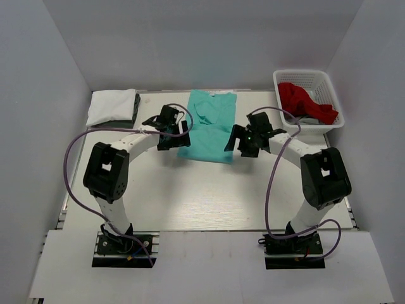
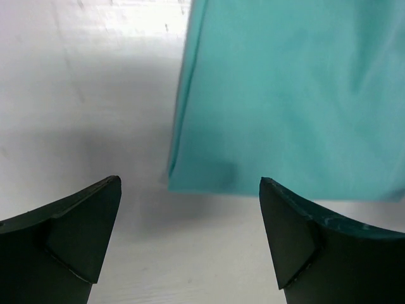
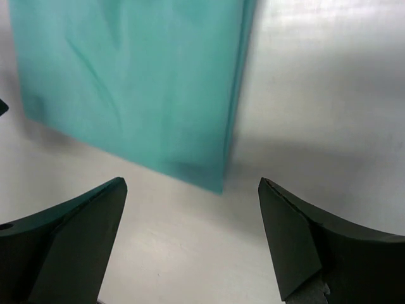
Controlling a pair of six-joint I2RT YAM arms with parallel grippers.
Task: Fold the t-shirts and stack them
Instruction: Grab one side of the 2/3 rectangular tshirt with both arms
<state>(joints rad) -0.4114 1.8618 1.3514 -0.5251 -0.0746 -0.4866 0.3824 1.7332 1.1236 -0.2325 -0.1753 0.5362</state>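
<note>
Plainly, both jaws gape wide and empty, just beside the teal-green t-shirt (image 1: 209,136).

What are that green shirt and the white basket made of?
The green shirt looks like soft matte cloth: it lies flat with gentle creases and folded edges. The white basket seems to be rigid plastic, judging by its thin open lattice walls.

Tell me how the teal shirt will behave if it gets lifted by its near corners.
The teal shirt lies flat with soft creases, so it will likely flop and sag between lifted corners. Its folded side edge may split into layers unless pinched whole. It looks light and should slide easily on the smooth table.
</note>
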